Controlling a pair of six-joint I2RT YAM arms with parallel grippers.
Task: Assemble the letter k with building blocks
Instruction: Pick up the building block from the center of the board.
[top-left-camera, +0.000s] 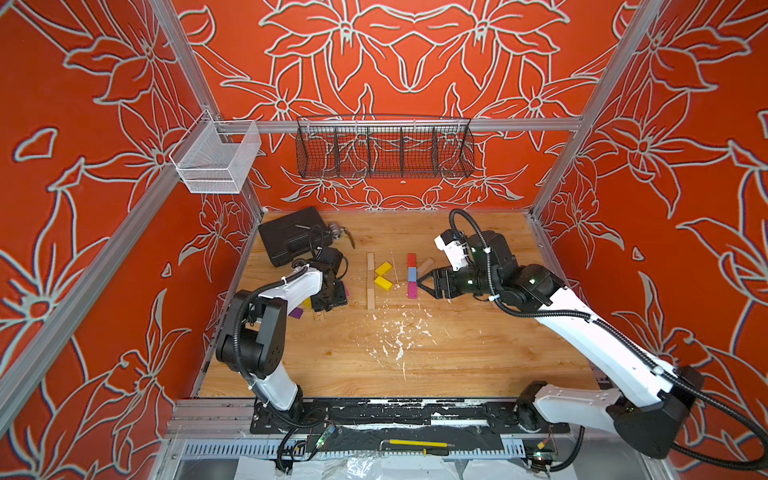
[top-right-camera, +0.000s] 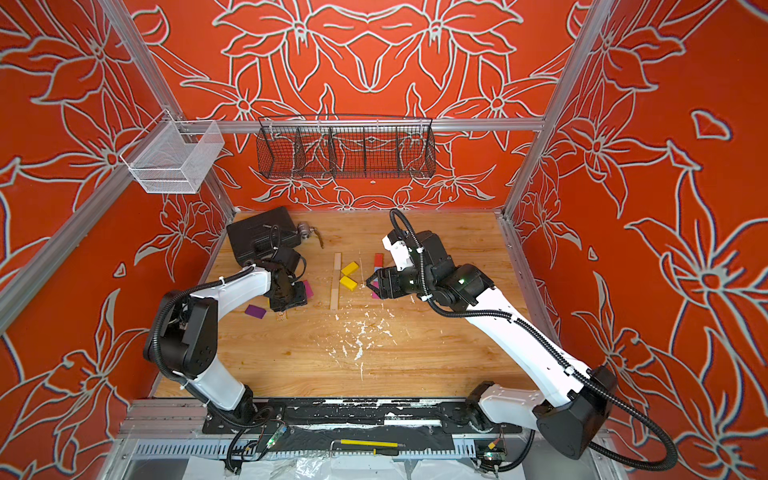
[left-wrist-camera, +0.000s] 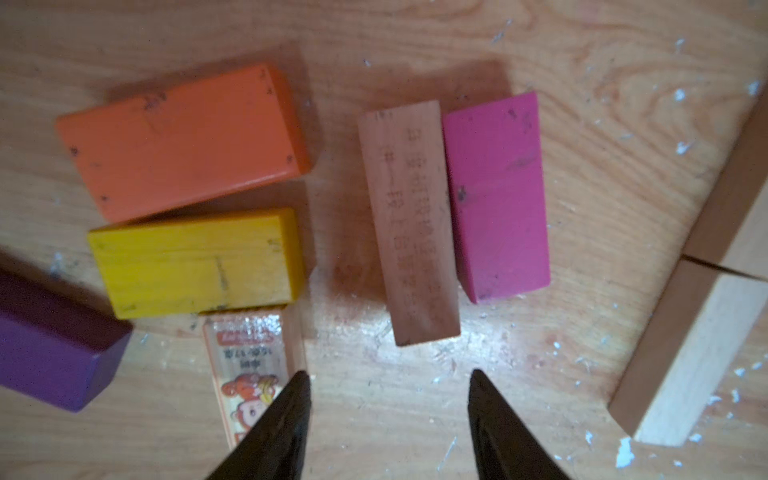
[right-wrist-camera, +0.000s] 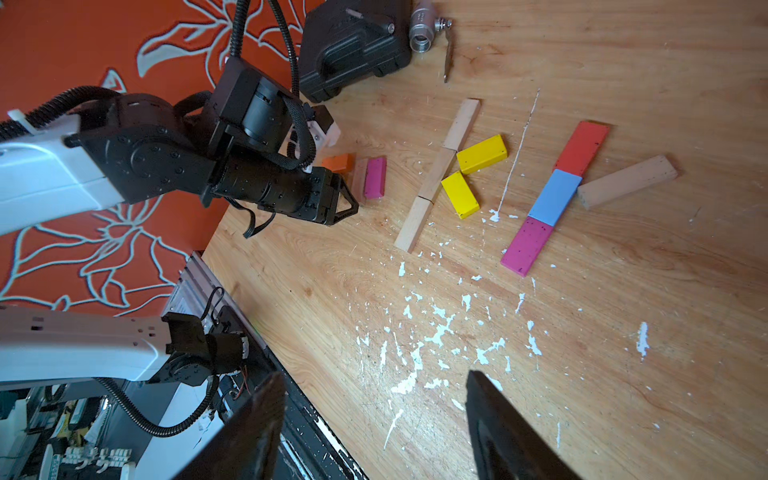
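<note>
Building blocks sit in three groups on the table:
- One complete K: pale stem w/ two yellow blocks.
- A second stem of red block, blue block and magenta stem block, w/ one pale bar as upper arm.
- A spare pile below the left claw.

Step in hand (judged): pick a spare for the missing lower arm. Probable candidate: plain wood block, directly ahead of the left claw.

Procedure:
1. Centre jaws across the block's narrow width.
2. Caution: magenta spare touches its side. As aligned, one finger would land on that spare. Shift toward the clear side, or nudge the pair apart first.
3. Keep off the printed block, which lies under one fingertip; contact cannot be told.

Claw state:
- Left claw: jaws partly apart, bare table btwn tips, nothing held.
- Right claw: jaws apart, empty. In a top view it hovers just beside the coloured stem.
</note>
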